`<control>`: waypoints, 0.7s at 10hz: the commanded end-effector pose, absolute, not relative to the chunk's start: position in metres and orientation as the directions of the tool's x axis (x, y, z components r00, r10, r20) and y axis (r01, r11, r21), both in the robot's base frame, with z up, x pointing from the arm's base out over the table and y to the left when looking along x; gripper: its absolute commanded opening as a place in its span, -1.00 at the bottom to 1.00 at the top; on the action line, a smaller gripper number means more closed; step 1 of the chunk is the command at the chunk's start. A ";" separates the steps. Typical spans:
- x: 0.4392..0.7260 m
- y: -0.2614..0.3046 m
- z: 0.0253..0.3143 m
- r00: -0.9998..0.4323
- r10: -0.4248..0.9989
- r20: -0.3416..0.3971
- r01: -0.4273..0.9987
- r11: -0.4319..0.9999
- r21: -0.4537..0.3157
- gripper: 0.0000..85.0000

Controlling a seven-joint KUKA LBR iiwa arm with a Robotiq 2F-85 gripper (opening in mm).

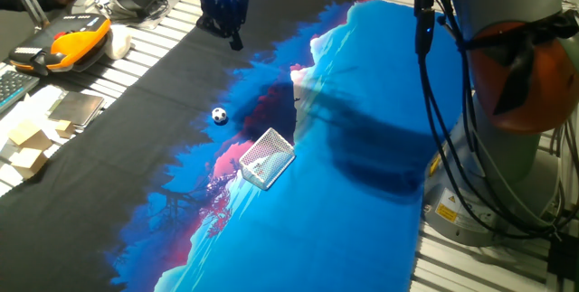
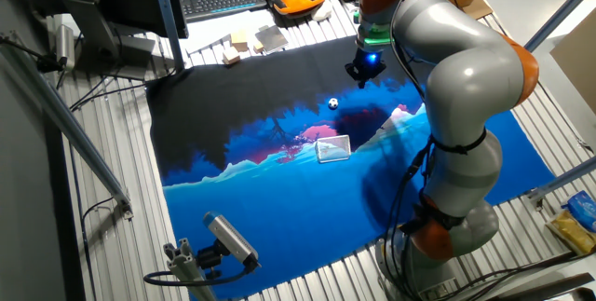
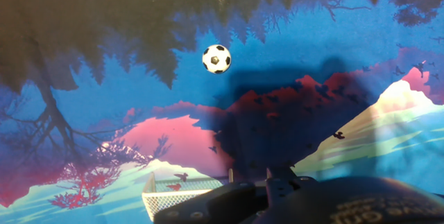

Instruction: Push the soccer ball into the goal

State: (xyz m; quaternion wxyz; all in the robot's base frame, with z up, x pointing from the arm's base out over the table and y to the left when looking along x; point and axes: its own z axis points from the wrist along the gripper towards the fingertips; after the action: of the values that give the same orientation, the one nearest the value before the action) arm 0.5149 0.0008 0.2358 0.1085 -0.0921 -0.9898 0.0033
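1. Presently, the tiny white soccer ball with black patches rests on the printed blue, pink and black landscape mat, near the dark edge.
2. White wire-mesh box goal: near the ball, apart from it, not touching.
3. Black two-finger gripper: raised above the mat, well apart from the ball, holding nothing; finger spread cannot be told.
4. Yellow label on the robot base: writing unreadable.
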 end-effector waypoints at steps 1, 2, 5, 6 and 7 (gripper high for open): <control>0.515 0.001 0.236 -0.960 0.184 0.213 0.183 0.983 -0.027 -1.00; 0.515 0.001 0.236 -0.960 0.181 0.213 0.180 0.983 -0.027 -1.00; 0.515 0.001 0.236 -0.960 0.181 0.211 0.180 0.983 -0.027 -1.00; 0.515 0.001 0.236 -0.964 0.176 0.199 0.173 0.984 -0.031 -1.00; 0.515 0.001 0.236 -0.973 0.148 0.178 0.144 0.989 -0.037 -1.00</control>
State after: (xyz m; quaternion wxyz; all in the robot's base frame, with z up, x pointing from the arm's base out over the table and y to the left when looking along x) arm 0.5148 0.0011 0.2364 0.0905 -0.0741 -0.9931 0.0125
